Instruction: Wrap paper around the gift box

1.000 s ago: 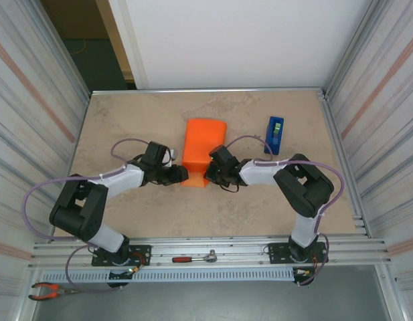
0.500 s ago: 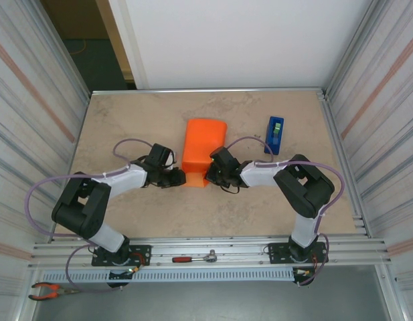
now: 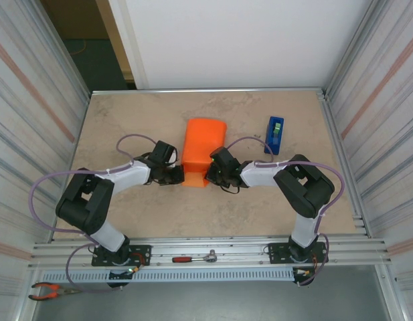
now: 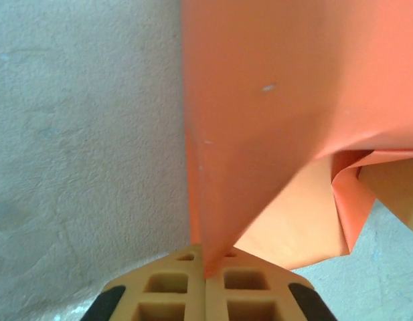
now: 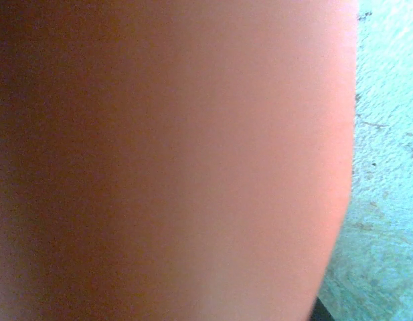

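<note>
Orange paper [image 3: 204, 148] lies draped mid-counter [image 3: 126, 127], apparently hiding the gift box beneath. The left gripper [image 4: 206, 267] is clamped on a near-end flap; the right gripper [image 3: 211, 175], closed, sits alongside. End folds and taping seemingly remain.

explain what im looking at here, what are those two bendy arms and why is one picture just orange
These are two robot arms bolted at the near edge of a table. Each ends in a two-finger gripper. The wide picture comes from a fixed camera overhead. The other two come from small cameras on the wrists, very close to the work. On the table lie a folded orange paper and a blue tape dispenser. The left gripper is shut, pinching a fold of the paper. The right gripper is shut too, at the paper's other side. Its camera is so close that it sees mostly orange. Whether it holds the paper I cannot tell.
</note>
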